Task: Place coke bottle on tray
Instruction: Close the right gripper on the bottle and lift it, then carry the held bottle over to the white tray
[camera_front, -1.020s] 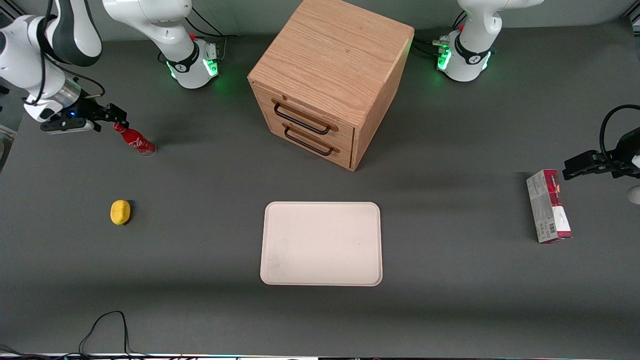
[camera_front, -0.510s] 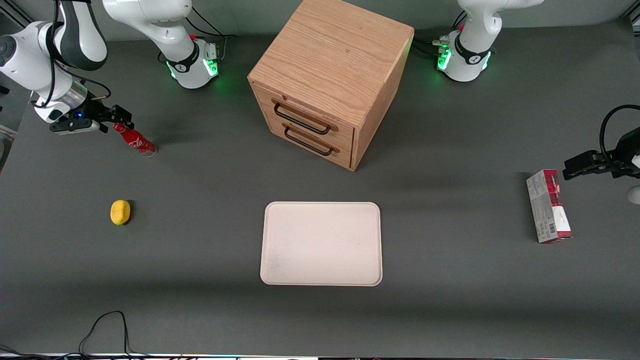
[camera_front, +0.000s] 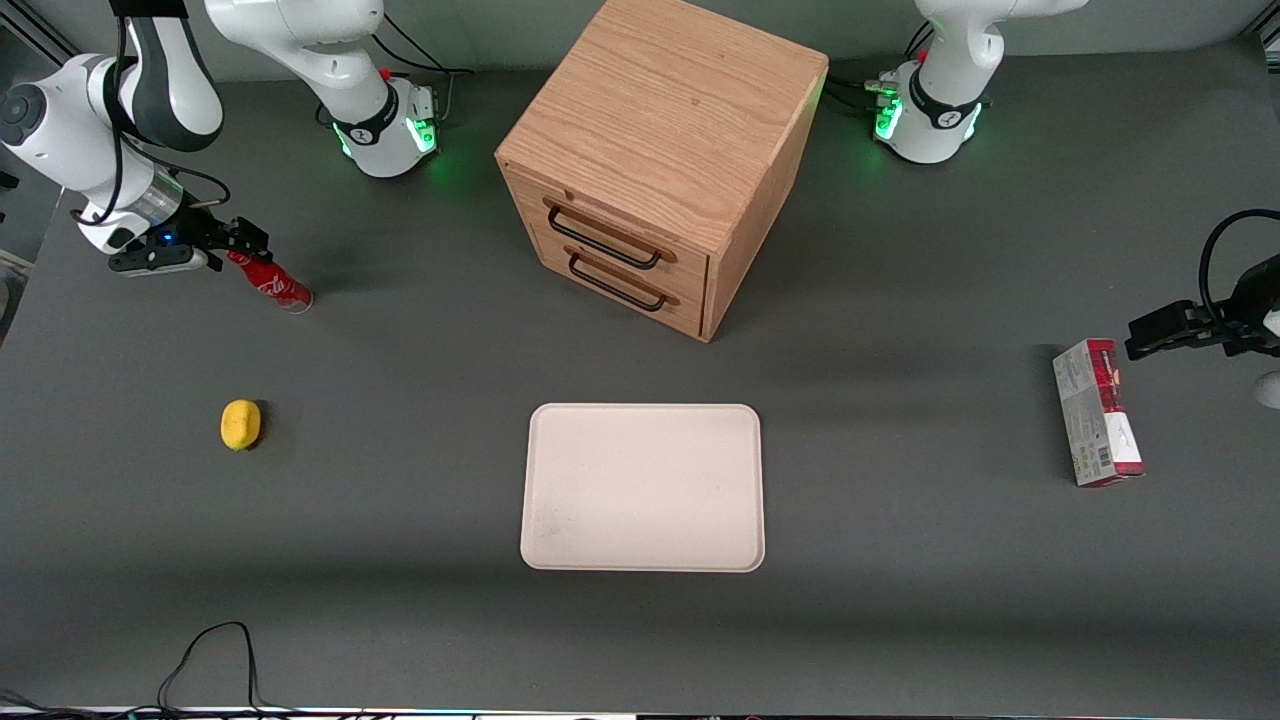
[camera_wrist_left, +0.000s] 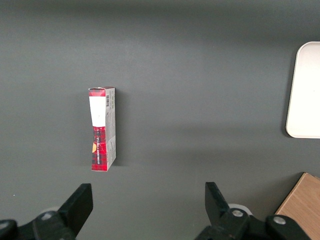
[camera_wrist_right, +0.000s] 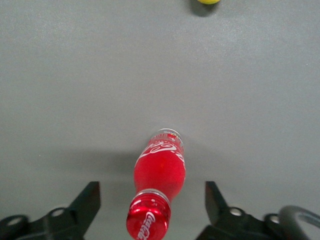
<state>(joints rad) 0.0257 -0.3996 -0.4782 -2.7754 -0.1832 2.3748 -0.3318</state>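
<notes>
The small slim red coke bottle (camera_front: 270, 281) with its red cap and white script logo is standing upright on the dark grey table (camera_front: 400, 620) toward the working arm's end, well apart from the flat cream-white rectangular tray (camera_front: 642, 487) lying nearer to the front camera in the middle of the table. The right arm's black two-finger gripper (camera_front: 236, 242) is hovering just above the cap, and in the right wrist view the gripper (camera_wrist_right: 150, 200) is showing its fingers (camera_wrist_right: 86, 201) spread wide apart with the bottle (camera_wrist_right: 159, 172) sitting between them, nothing being clamped yet. A small yellow rounded object (camera_front: 240, 424) is resting on the table nearer to the front camera than the bottle, and a wooden two-drawer cabinet (camera_front: 660, 160) is standing farther from the camera than the tray. Judging by its look, the bottle is probably light, rigid and smooth-walled, so it is likely to be slippery and, being tall and narrow, easy to tip. The sensible place to be taking hold is around the neck or the upper body just under the cap, squeezing squarely so it is not twisting or sliding out while being carried.
</notes>
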